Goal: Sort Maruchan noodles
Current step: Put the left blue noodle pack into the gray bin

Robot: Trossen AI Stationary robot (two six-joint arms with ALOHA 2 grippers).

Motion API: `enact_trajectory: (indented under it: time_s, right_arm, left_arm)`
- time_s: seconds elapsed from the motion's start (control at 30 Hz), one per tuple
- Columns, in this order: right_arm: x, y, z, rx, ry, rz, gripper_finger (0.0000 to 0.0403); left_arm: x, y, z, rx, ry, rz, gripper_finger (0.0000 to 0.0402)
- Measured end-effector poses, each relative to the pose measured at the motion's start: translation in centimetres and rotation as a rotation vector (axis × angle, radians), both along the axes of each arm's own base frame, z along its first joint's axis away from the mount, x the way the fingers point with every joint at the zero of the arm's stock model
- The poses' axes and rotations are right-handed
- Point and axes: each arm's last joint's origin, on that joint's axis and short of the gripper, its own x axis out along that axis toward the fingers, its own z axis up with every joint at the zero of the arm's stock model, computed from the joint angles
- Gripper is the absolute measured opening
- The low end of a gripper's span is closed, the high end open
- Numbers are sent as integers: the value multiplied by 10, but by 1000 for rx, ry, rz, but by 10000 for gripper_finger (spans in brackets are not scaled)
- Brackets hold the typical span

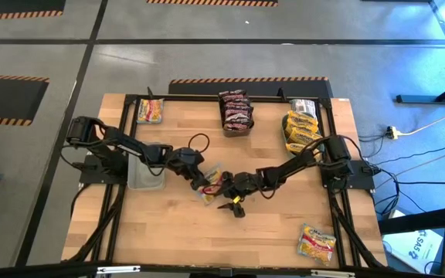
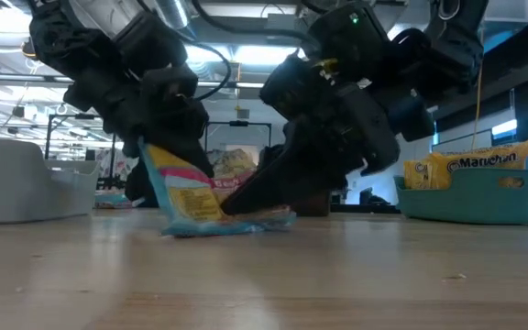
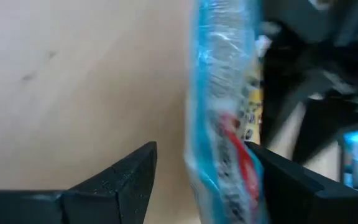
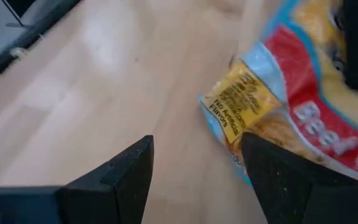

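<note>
High view: left hand (image 1: pixel 200 179) and right hand (image 1: pixel 230 188) meet mid-tabletop (image 1: pixel 176 232) over noodle packet (image 1: pixel 211 185).

Low view: packet (image 2: pixel 186 192) propped on edge, tilted, its lower part flat on the table.

Left wrist view: fingers (image 3: pixel 120 183) spread, packet (image 3: pixel 225 118) between them, touching one finger only.

Right wrist view: fingers (image 4: pixel 120 177) spread, released; packet (image 4: pixel 291 106) just beside.

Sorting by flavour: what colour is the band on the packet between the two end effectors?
Red, with pale lettering, on the packet; clearest in the right wrist view.

The noodle packet (image 4: pixel 303 106) is blue-edged with a red band, yellow label and white lettering.
</note>
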Motion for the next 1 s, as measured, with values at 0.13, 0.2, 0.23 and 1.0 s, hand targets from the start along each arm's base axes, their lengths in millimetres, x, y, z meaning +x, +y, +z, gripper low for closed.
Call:
enact_trajectory:
  time_s: [0.13, 0.2, 0.23, 1.0]
  right_arm:
    - [0, -1, -1, -8, 3, -7, 243]
    - [0, -1, -1, -9, 5, -8, 243]
    - [-1, -1, -2, -10, 7, -8, 243]
    - [-1, -1, -3, -19, 14, -20, 243]
  left_arm:
    - [0, -2, 0, -19, -1, -6, 236]
    - [1, -3, 2, -20, -21, -12, 236]
    - [2, -3, 3, -24, -42, -18, 236]
    - [30, -14, -11, 20, 3, -33, 228]
